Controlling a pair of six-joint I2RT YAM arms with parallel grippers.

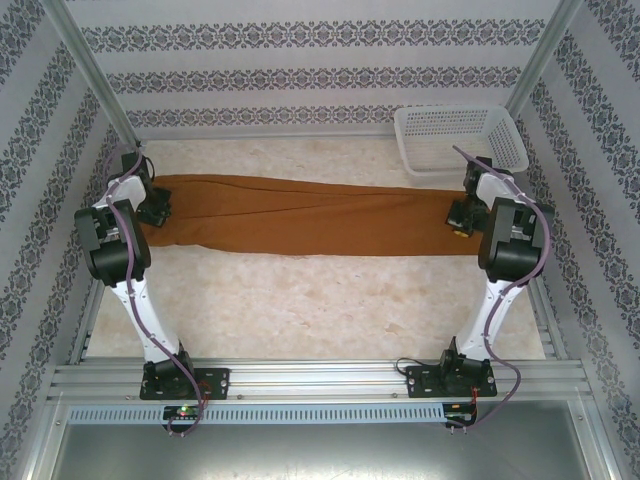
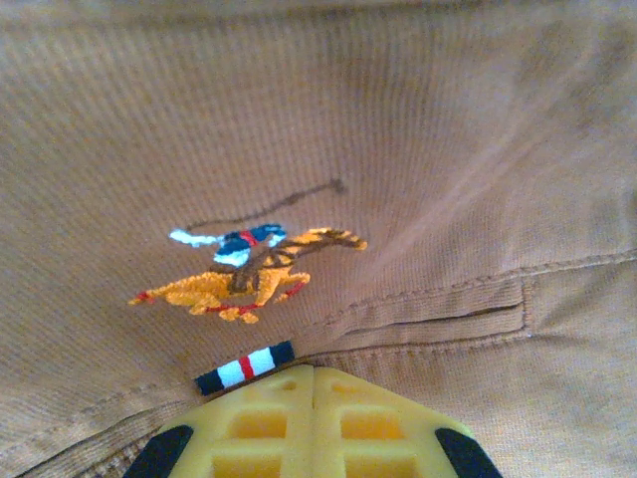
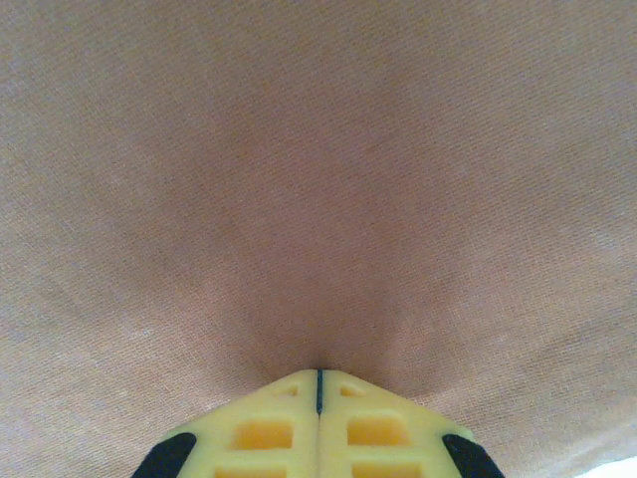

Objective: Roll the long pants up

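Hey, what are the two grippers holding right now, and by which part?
Both hold the long pants: the left gripper pinches the waist end near the embroidered logo, the right gripper the leg end.

- top view bright, even, washed out; hardly any shadow on the bench [image 1: 300, 310].
- wrist views warm, soft-focused; right one blurs the long pants [image 3: 318, 179], dimmer at centre.

one long pants [image 1: 300, 215], one basket [image 1: 460, 135], two grippers: left gripper [image 2: 314, 370], right gripper [image 3: 318, 374]
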